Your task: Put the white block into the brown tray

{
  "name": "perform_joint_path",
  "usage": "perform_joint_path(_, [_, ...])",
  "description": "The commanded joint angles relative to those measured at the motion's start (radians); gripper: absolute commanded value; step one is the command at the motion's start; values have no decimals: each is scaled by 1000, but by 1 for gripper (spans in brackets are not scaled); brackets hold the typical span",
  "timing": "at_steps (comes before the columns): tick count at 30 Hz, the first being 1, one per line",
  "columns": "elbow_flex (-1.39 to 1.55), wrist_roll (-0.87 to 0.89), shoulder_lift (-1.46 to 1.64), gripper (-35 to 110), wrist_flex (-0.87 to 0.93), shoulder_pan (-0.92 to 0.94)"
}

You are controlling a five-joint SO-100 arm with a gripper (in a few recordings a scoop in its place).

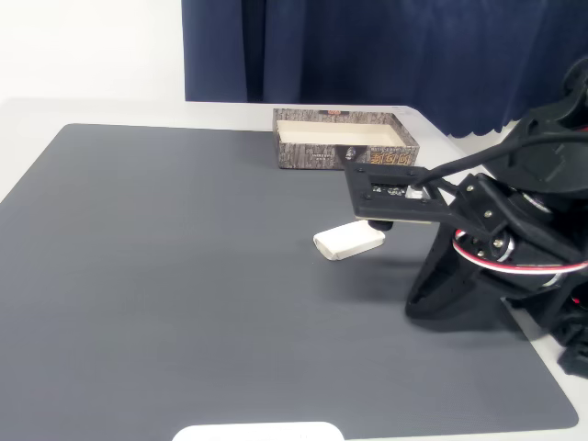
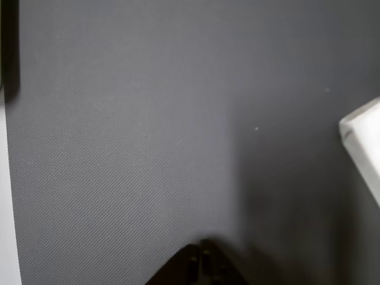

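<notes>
The white block (image 1: pixel 349 242) lies flat on the dark grey mat, a little in front of the brown tray (image 1: pixel 301 156). The tray stands at the mat's far edge, its cream inside bare. My gripper (image 1: pixel 379 223) is down at the mat beside the block's right end, reaching in from the black arm on the right. In the wrist view the dark fingertips (image 2: pixel 202 267) meet at the bottom edge with nothing between them, so the gripper is shut. The block's corner (image 2: pixel 363 148) shows at the right edge of that view, apart from the fingers.
The dark grey mat (image 1: pixel 184 276) covers most of the white table (image 1: pixel 92 110). The arm's wrist and gripper take up the right side. A blue curtain (image 1: pixel 386 46) hangs behind the tray. A white rounded object (image 1: pixel 257 432) sits at the front edge.
</notes>
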Motion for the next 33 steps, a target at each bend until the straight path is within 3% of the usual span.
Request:
perform_joint_path(1, [2,32,-8,0,72,-2])
perform_joint_path(10, [-41,69,-29,0,71,12])
perform_joint_path(19, [-336,-89,-344,0,72,135])
perform_joint_path(33, [-555,-301,-692,0,44,380])
